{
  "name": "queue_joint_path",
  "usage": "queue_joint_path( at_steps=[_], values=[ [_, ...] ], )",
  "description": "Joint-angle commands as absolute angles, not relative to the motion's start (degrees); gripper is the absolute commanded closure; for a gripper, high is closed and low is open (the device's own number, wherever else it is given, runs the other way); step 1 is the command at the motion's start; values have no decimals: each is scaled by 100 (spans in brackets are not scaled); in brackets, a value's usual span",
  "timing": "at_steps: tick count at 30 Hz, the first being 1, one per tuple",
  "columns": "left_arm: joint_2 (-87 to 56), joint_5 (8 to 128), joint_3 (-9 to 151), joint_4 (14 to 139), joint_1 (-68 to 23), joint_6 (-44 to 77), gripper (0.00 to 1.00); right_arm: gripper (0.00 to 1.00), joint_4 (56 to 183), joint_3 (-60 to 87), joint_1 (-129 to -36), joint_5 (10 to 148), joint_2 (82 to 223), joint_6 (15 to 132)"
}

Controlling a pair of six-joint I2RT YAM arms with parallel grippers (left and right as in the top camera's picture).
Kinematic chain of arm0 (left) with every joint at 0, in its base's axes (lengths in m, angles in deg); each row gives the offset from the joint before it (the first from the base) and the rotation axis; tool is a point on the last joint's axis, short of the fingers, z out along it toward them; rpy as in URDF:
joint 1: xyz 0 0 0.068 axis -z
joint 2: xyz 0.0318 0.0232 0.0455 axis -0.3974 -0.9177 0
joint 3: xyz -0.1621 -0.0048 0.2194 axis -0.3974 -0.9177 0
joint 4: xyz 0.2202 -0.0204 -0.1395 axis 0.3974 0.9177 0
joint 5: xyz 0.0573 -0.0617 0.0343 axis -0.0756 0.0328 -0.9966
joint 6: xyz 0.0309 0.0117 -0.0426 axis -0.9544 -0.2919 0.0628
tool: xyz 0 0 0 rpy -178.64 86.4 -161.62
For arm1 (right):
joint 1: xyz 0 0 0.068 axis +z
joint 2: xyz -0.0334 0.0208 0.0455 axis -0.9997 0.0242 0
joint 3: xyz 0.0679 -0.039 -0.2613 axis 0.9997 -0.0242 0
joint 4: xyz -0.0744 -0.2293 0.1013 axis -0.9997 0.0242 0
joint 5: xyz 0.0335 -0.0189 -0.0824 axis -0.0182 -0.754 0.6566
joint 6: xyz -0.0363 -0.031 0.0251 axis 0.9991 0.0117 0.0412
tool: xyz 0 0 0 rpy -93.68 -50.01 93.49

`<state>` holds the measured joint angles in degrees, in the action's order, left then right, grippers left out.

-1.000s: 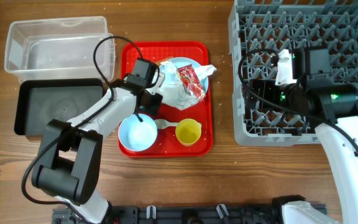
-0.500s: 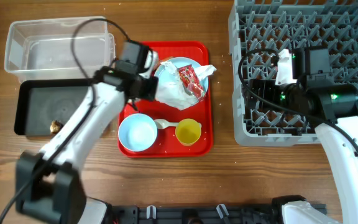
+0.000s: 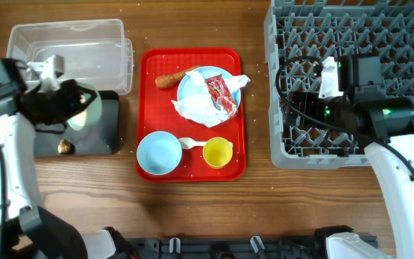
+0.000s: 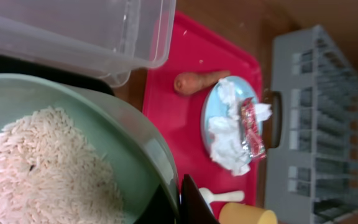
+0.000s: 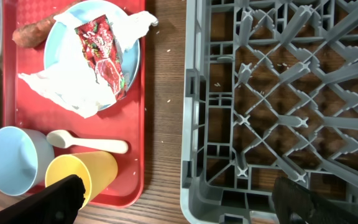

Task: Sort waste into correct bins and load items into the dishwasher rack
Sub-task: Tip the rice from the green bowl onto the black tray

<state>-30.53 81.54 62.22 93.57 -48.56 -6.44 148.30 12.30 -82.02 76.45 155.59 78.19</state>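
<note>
the pale green bowl (image 4: 55, 96), smooth plastic heaped with loose white rice (image 4: 36, 168), hangs tipped on edge over the matte black tray (image 3: 98, 141), with our left pincer (image 3: 72, 108) clamped on its rim. we judge the rice drops straight down. the right pincer (image 5: 176, 193) gapes apart over the pegged grey rack (image 5: 278, 93) — well away.

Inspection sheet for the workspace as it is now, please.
Surface: wooden table, few loose grains beside dishwasher rack.
Job's things: pale green bowl holding rice, tilted over black tray; brown lump in that tray; clear tub; plate with napkin and wrapper, carrot, blue bowl, spoon, yellow cup on red tray.
Clutter: nothing seen.
Grippers: left gripper shut on pale green bowl; right gripper open over rack edge.
Cables: black cable loops over rack.
Surroundings: nothing seen.
</note>
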Motion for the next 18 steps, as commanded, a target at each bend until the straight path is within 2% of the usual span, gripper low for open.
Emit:
queue_joint_path(
  at_steps=[1, 14, 18],
  values=[
    [-3437, 9996, 5940, 8988, -5499, -1046, 96, 0, 14843, 1342, -8172, 7702, 15592, 7817],
    [-5428, 12621, 5852, 8341, -6681, -1177, 96, 0, 14878, 1342, -8172, 7658, 15592, 7708],
    [-5706, 13065, 5852, 8352, -6915, -1151, 96, 0, 14863, 1342, -8172, 7658, 15592, 7668]
  ],
)
